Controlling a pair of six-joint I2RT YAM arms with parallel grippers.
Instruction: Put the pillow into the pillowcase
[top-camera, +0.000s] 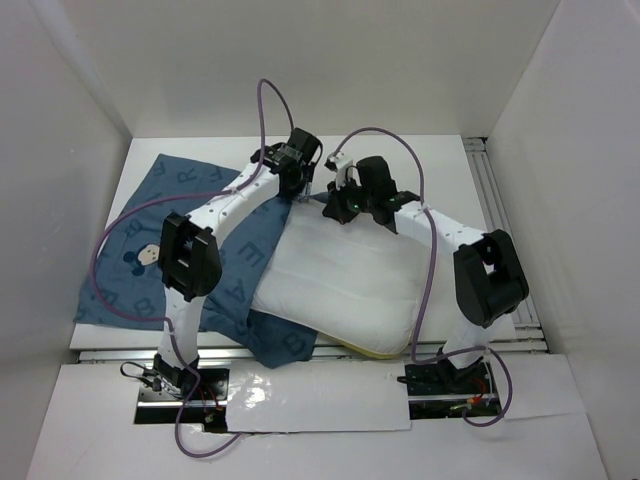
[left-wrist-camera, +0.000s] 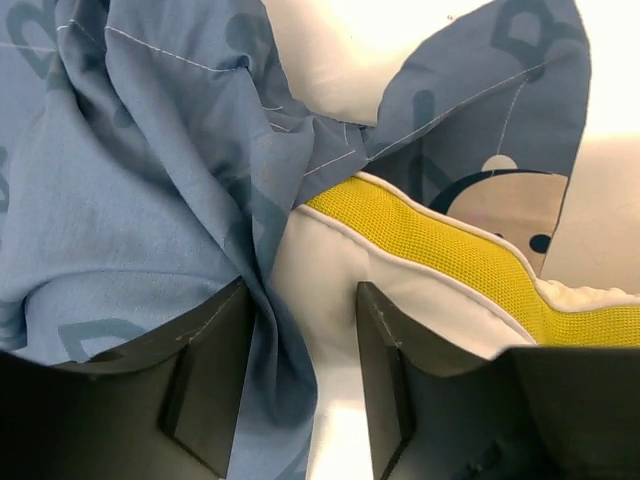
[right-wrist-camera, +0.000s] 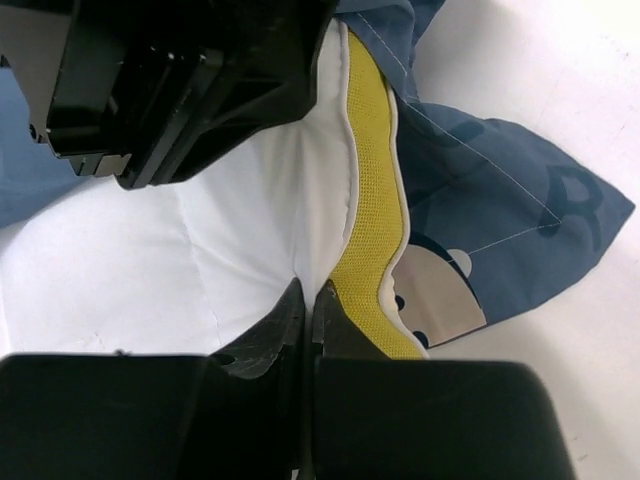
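I count one pillow (top-camera: 345, 280) centre frame and one pillowcase (top-camera: 140, 220) at left. My right gripper (right-wrist-camera: 310, 312) is clamped on the pillow's edge. My left gripper (left-wrist-camera: 305, 335) gapes, holding nothing.

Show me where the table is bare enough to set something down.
The far right corner of the table, between back wall, side rail and right arm, is bare. A thin strip lies between pillowcase and back wall. The middle is crowded by pillow and left arm.
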